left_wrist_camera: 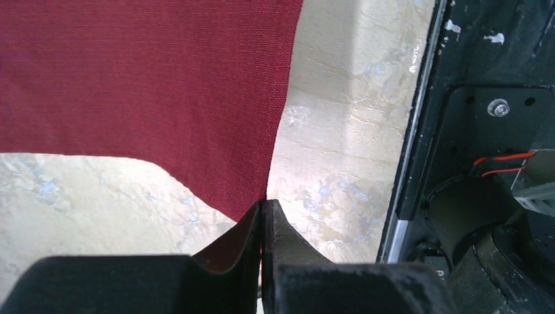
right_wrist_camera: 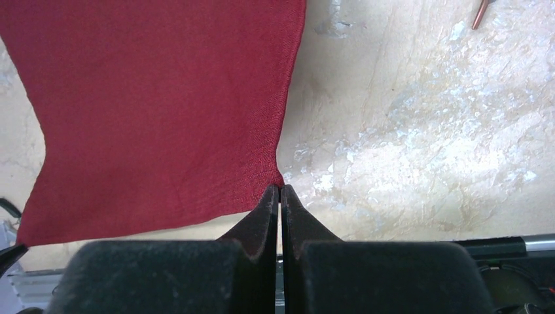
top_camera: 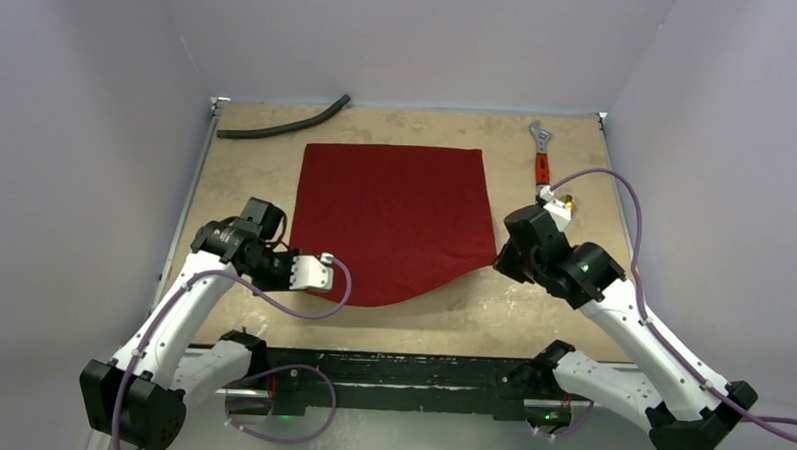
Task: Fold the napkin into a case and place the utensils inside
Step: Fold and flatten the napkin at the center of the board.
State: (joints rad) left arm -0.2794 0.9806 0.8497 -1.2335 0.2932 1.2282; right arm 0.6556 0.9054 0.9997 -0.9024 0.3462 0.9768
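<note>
The napkin [top_camera: 395, 220] lies spread at the middle of the table [top_camera: 531, 325], its far edge straight and its near edge bowed between your arms. You hold it by both near corners, presumably so the near half can be carried over in one even fold. Your left gripper [left_wrist_camera: 264, 208] has its jaws closed to a slit, pinching the near left corner. Your right gripper [right_wrist_camera: 280, 193] is likewise closed on the near right corner. No utensils can be seen; the gold glint near the wrench [top_camera: 542, 160] seems to be a brass part, but it is too small to confirm.
</note>
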